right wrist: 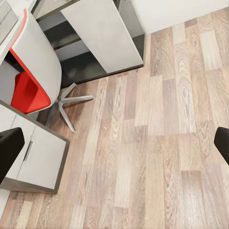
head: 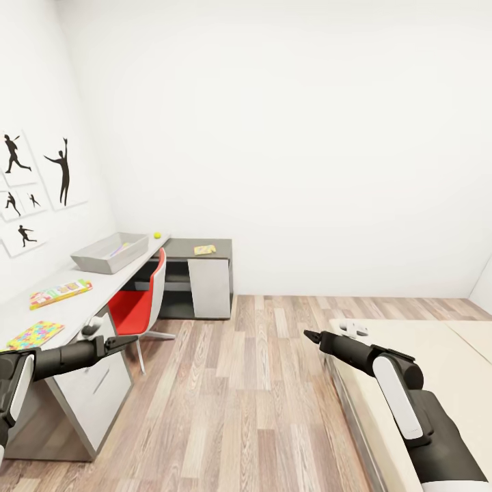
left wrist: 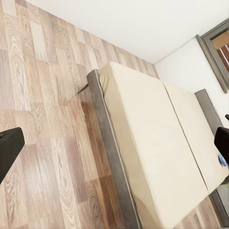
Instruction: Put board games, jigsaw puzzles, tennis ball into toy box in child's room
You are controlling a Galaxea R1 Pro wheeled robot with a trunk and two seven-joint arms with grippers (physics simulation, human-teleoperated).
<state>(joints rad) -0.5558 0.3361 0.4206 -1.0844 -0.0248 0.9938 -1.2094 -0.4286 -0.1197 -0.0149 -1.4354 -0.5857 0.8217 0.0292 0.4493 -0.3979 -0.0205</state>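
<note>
Reaching forward over the wood floor (head: 239,383), both arms carry nothing. The left pincer (head: 126,339) hangs just beside the near end of the bench (head: 89,287), its tips drawn to a thin point in the head view; its wrist view shows two dark fingers (left wrist: 9,150) at opposite edges with a wide gap between them, so it stands well open and touches nothing. The right pincer (head: 311,335) hovers near the corner of the bed (head: 424,342); its fingers (right wrist: 9,148) are likewise set far apart and empty.

The grey toy box (head: 109,253) sits far along the bench, its long axis running along the bench toward the far wall, with something pale and coloured inside that is too small to name. Beyond the toy box lies the tennis ball (head: 157,235). Nearer than the toy box lies a flat board game (head: 60,293), long axis at a slant to the bench, and nearer again a jigsaw puzzle (head: 35,335). A yellow game box (head: 204,249) rests on the lower grey part of the bench by the far wall. A red chair (head: 140,301) stands tucked against the bench.
</note>
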